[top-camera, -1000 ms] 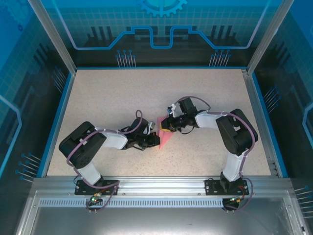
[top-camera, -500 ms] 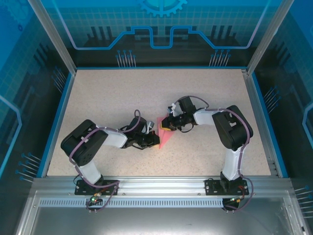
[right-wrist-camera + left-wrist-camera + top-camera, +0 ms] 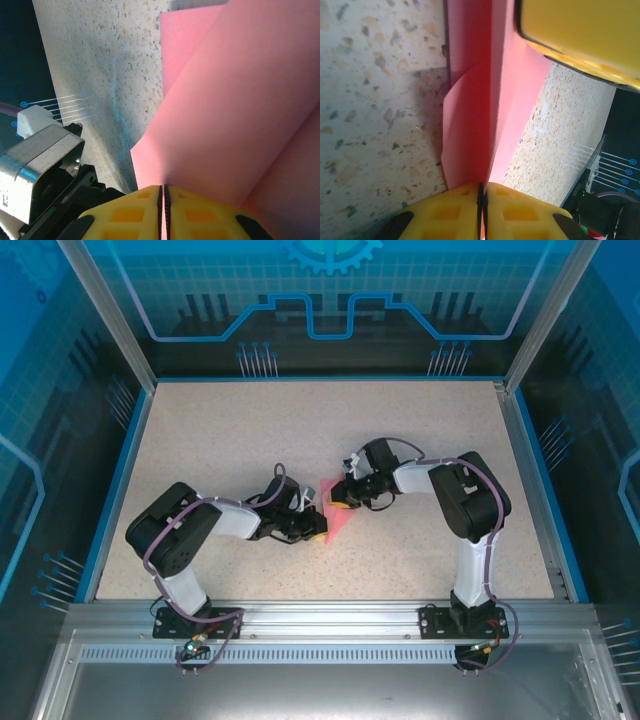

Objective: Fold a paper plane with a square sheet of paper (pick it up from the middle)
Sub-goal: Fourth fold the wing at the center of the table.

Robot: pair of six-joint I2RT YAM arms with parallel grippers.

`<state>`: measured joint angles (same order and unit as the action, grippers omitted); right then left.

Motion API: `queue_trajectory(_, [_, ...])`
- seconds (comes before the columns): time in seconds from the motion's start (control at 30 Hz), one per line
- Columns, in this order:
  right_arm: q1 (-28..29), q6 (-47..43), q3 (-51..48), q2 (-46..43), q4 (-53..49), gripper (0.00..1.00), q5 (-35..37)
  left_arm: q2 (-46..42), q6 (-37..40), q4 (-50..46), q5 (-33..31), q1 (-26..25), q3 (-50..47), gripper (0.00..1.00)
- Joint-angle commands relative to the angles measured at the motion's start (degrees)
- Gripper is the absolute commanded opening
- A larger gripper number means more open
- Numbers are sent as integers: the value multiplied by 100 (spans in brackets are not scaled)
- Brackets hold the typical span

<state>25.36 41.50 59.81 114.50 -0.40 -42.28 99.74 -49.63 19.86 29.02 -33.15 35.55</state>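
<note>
Top view: pink-red creased square sheet of paper [image 3: 340, 523] lies mid-table on speckled beige tabletop [image 3: 230, 430], between left gripper [image 3: 318, 526] and right gripper [image 3: 338, 500].
Left wrist: left gripper [image 3: 481, 189], yellow pads pinched tight on sheet [image 3: 470, 125] at its fold.
Right wrist: right gripper [image 3: 162, 190], pads pressed together on sheet [image 3: 235, 100] at its edge.

**Robot lab cell, enclosed bench**

We tag this as a robotics lab or demo cell. We see a speckled table [image 3: 250, 440] boxed in by blue translucent panels [image 3: 330, 300] printed with circuit and gear graphics. There are aluminium frame posts [image 3: 105, 310] and a slotted metal rail [image 3: 320, 618] at the near edge. The left arm [image 3: 175, 535] and right arm [image 3: 470, 505] are bolted to it, cables showing.
</note>
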Motion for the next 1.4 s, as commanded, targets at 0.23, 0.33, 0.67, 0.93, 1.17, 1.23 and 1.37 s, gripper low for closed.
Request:
queue_trajectory(0.23, [-73,-30,49,185,-220,12,263,14,152,-572,-286,37,101,12])
queue_trajectory(0.33, [-76,-2,0,187,-178,12,277,-18,151,-545,-269,37,92,11])
queue_trajectory(0.67, [-79,-76,33,334,-365,12,396,30,33,-713,-355,30,57,3])
queue_trajectory(0.93, [-67,-170,78,404,-692,11,651,-34,6,-932,-435,28,135,12])
queue_trajectory(1.17, [-54,-195,102,380,-845,11,766,-280,3,-1111,-546,23,194,17])
queue_trajectory(1.23, [-46,-201,110,381,-855,11,790,-379,34,-1243,-601,18,236,17])
queue_trajectory(1.37, [3,-212,136,394,-918,11,845,-469,152,-1396,-608,-61,350,13])
